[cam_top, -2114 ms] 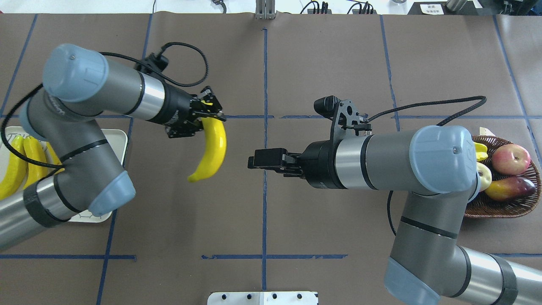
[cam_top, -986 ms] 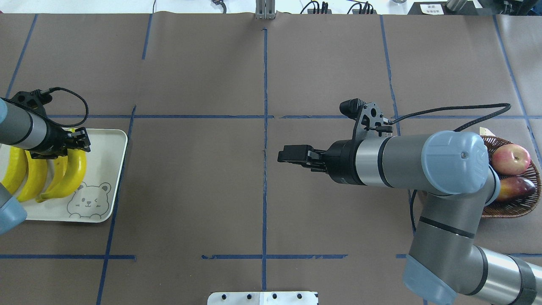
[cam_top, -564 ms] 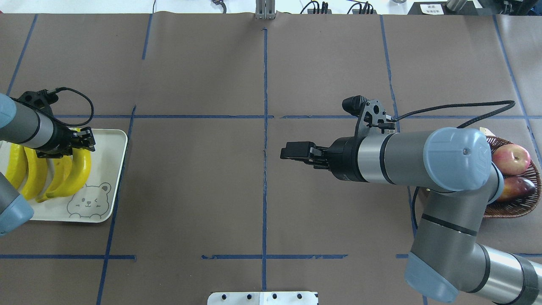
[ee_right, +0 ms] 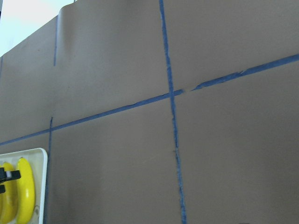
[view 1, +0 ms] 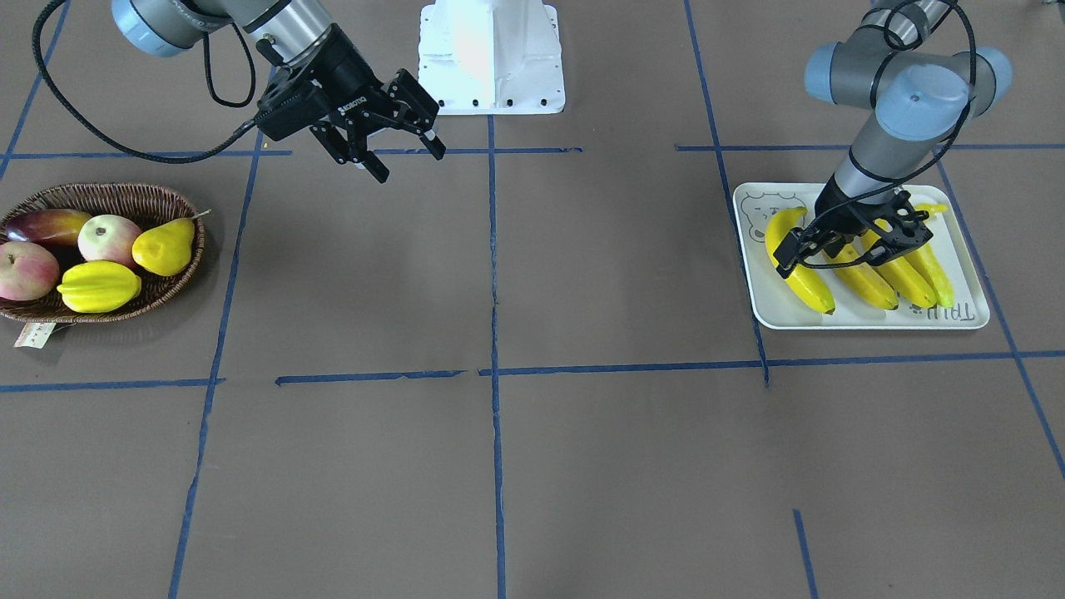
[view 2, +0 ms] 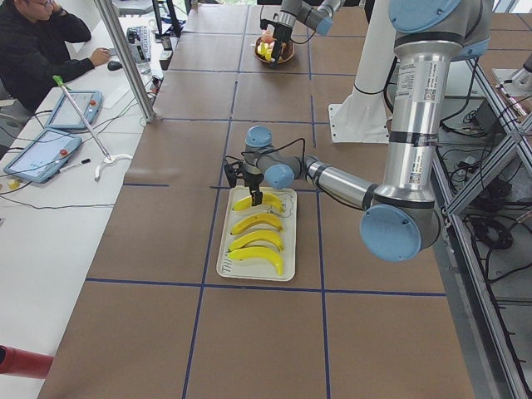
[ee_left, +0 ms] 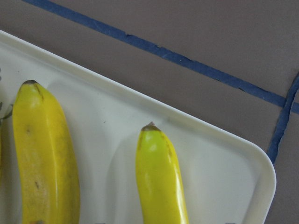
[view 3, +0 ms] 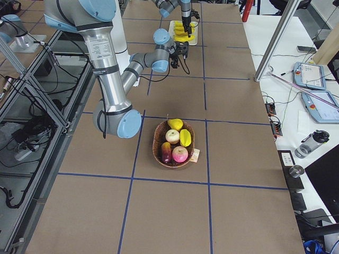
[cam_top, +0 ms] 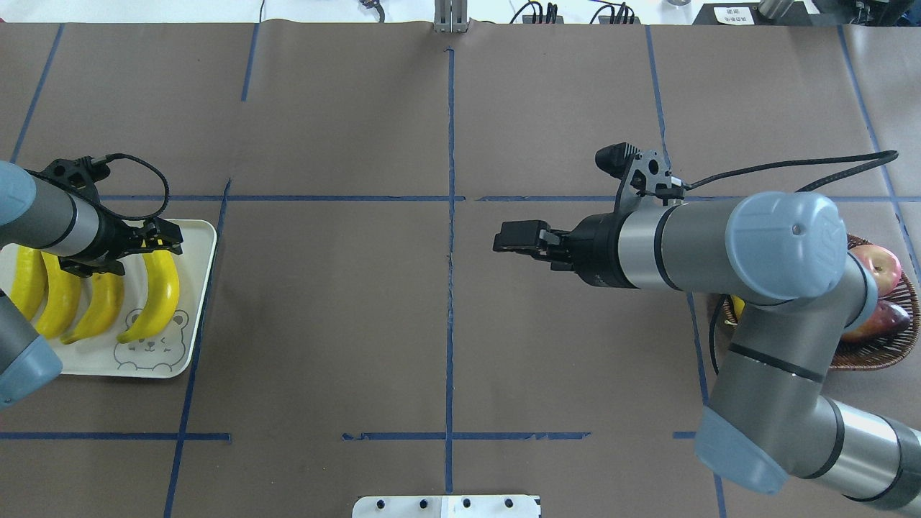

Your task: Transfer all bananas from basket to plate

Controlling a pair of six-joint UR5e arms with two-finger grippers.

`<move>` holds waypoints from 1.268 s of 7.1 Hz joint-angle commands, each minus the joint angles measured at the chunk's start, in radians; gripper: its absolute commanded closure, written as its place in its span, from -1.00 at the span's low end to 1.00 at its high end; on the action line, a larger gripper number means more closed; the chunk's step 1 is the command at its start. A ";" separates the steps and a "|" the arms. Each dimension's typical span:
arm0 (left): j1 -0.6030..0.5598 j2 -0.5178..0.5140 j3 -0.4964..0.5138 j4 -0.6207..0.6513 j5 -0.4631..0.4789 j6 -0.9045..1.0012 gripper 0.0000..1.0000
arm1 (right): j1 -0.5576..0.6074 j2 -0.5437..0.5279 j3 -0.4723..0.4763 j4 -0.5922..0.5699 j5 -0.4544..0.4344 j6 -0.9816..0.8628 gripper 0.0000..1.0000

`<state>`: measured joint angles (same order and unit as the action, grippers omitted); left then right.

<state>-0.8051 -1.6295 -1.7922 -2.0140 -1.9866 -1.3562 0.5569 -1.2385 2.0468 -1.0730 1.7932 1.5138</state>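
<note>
Several yellow bananas lie side by side on the white plate (view 1: 865,318) (cam_top: 93,354). The one nearest the bear print, a banana (view 1: 800,270) (cam_top: 155,296) (ee_left: 161,177), rests flat on the tray. My left gripper (view 1: 849,241) (cam_top: 171,241) hovers just over its middle, toward the dark tip, open, with its fingers spread clear of the fruit. My right gripper (view 1: 408,164) (cam_top: 504,237) hangs open and empty over the bare table near the middle. The brown wicker basket (view 1: 100,195) (cam_top: 863,354) shows no banana in it.
The basket holds a yellow pear (view 1: 164,247), a starfruit (view 1: 98,285), two apples and a mango. The white robot base (view 1: 491,58) stands at the table's robot side. A person (view 2: 37,50) sits at a side table with tablets.
My left gripper brought the banana over the plate, set it down beside the others and opened. The right arm drew back a little toward the basket side.
</note>
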 commanded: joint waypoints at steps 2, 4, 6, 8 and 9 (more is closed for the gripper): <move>-0.141 0.019 -0.114 0.146 -0.063 0.291 -0.99 | 0.214 -0.024 0.097 -0.450 0.197 -0.421 -1.00; -0.294 0.023 -0.159 0.378 -0.083 0.713 -0.99 | 0.483 -0.109 0.090 -0.592 0.404 -0.866 -1.00; -0.539 0.028 -0.121 0.539 -0.212 1.103 -0.99 | 0.779 -0.250 -0.053 -0.593 0.610 -1.352 -1.00; -0.711 0.040 0.021 0.584 -0.341 1.363 -0.99 | 0.936 -0.353 -0.173 -0.591 0.623 -1.664 -1.00; -0.750 0.099 0.074 0.568 -0.401 1.405 -0.99 | 0.999 -0.418 -0.245 -0.579 0.711 -1.713 -1.00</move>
<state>-1.4900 -1.5764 -1.7892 -1.4429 -2.3097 -0.0368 1.4711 -1.5836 1.8832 -1.6609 2.4318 -0.0937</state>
